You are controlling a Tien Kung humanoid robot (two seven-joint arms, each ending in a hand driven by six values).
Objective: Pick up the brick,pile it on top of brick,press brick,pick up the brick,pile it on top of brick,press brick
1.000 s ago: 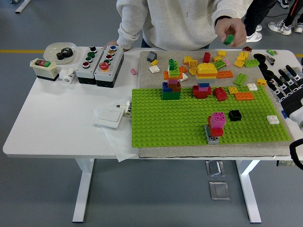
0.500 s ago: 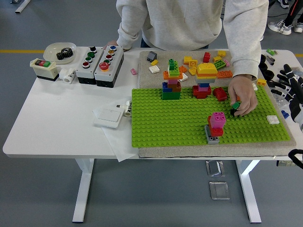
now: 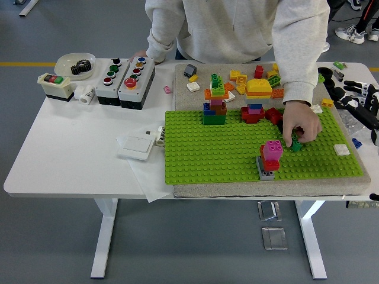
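Robot's black right hand (image 3: pixel 359 102) sits at the table's 3 o'clock edge, fingers spread, holding nothing. The small green plastic brick (image 3: pixel 295 145) lies toward its 8 o'clock on the green studded baseplate (image 3: pixel 201 154), under a person's hand (image 3: pixel 301 125). Left arm's nowhere around.

R hand (image 3: pixel 361 103) at right edge, fingers prob. spread; L arm unseen.

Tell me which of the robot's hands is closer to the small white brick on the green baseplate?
Right. The right hand hovers at the table's right edge, just beyond the white brick on the green baseplate. The left hand is out of view.
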